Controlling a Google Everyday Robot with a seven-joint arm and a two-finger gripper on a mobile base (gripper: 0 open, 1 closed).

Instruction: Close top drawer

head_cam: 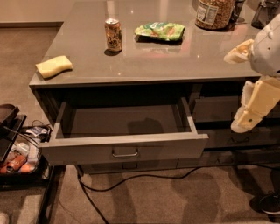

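Plainly, the top drawer [124, 148] stands pulled well out of the cabinet, filling the middle of the view and reaching down toward 7 o'clock. Its flat front faces the camera with the small metal bar handle [125, 153] at its centre, and its dark inside is open to sight between thin side walls. The gripper [247, 117] hangs at 3 o'clock, a cream-coloured piece pointing downward below the white arm [267, 48]. It is well apart from the drawer's front and in front of the narrower right-hand drawer [216, 109]; it is spread wide open. On the grey countertop [153, 61], a drink can [113, 35] stands upright at about 11 o'clock, with a green snack bag [159, 30] lying near it at 12 o'clock. A yellow sponge [53, 65] rests near the counter's edge at 10 o'clock, and a large jar [214, 13] sits at 1 o'clock. A dark cable [131, 178] trails over the carpet at 6 o'clock, beneath the drawer.
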